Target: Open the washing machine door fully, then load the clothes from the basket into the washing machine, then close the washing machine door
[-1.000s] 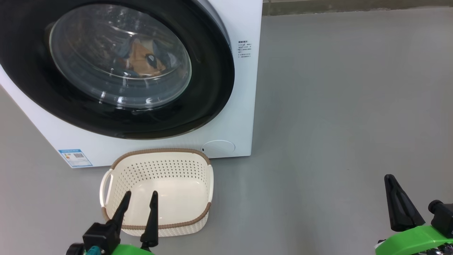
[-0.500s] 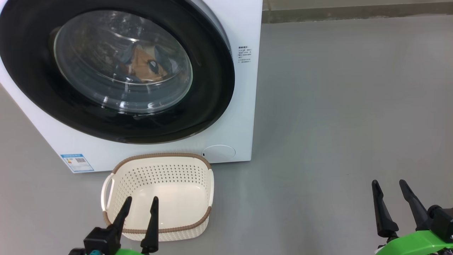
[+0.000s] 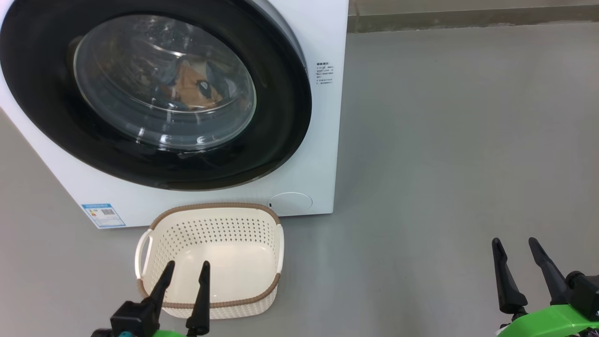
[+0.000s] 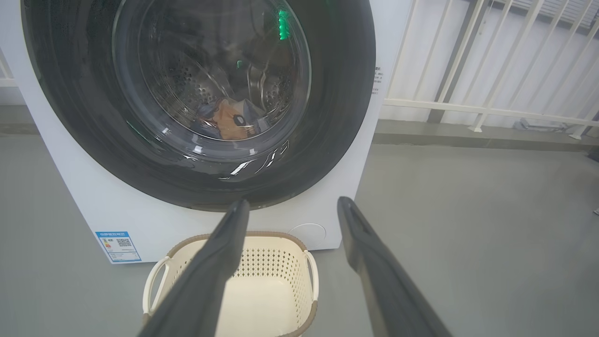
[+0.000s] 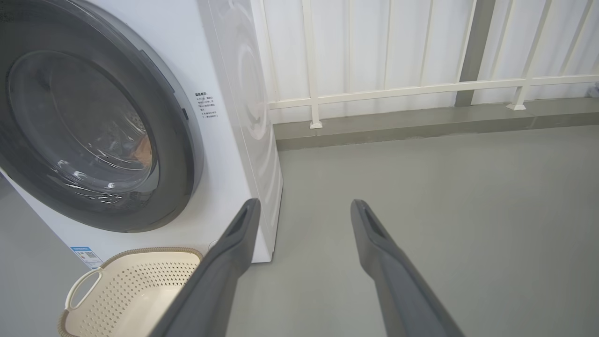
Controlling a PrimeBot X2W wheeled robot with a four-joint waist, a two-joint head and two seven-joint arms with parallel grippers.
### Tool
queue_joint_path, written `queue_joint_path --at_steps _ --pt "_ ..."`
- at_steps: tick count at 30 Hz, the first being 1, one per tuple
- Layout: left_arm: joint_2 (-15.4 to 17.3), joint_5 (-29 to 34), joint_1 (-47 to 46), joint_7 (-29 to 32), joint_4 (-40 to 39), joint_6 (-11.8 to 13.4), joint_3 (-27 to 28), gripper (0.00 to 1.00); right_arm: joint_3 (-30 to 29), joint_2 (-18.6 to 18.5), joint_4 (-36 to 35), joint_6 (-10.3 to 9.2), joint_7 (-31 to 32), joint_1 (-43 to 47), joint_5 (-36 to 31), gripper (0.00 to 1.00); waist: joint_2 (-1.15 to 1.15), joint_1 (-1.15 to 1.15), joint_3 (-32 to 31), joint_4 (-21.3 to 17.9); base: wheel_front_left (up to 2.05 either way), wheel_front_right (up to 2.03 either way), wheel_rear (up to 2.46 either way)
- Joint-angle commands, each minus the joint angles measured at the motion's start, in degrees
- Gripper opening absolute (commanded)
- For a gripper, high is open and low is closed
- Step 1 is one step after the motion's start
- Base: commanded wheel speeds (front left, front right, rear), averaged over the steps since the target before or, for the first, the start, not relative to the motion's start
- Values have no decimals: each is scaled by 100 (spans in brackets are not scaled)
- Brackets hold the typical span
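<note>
The white washing machine point(image 3: 323, 140) stands at the upper left, its round black washing machine door point(image 3: 281, 117) shut against the front. Through the glass window I see the clothes point(image 3: 194, 84), orange and blue-grey fabric, lying inside the drum. The cream basket point(image 3: 210, 260) with its brown rim sits on the floor in front of the machine and holds nothing. My left gripper point(image 3: 186, 267) is open over the basket's near rim. My right gripper point(image 3: 513, 243) is open at the lower right above bare floor. In the left wrist view the clothes point(image 4: 231, 124) and basket point(image 4: 281, 285) lie ahead.
Grey floor point(image 3: 444, 140) stretches to the right of the machine. A white railing point(image 5: 398, 89) on a low concrete kerb runs behind. A blue label sticker point(image 3: 103, 214) and a round lower cover point(image 3: 290, 203) mark the machine's front.
My right gripper went from shut to open a second ago and has held still since. The head camera tilted slightly, shifting the whole view down. The left gripper stayed open.
</note>
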Motion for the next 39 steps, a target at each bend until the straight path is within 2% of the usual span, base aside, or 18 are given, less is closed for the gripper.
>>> queue_joint_path --at_steps 1,22,23,30,34,39 --pt "96 -25 -76 -5 -169 28 162 100 85 -70 -186 0 -6 -85 -110 100 0 0 5 9 0 0 0" --pt "126 -51 -111 36 -174 111 55 100 66 -68 -148 0 -17 -114 -92 100 0 0 55 119 0 0 0" --pt "33 -13 0 69 -6 73 -126 0 -27 3 7 0 -3 -2 0 0 0 0 52 114 0 0 0" --pt "-65 -156 171 124 262 45 -114 0 14 88 409 1 24 26 187 0 0 1 52 112 0 0 0" --pt "-83 -381 164 182 241 3 -32 0 20 83 444 1 47 -15 445 0 0 13 40 102 0 0 0" --pt "-106 -659 149 254 225 -50 67 0 30 76 496 1 70 -71 763 0 0 1 50 92 0 0 0"
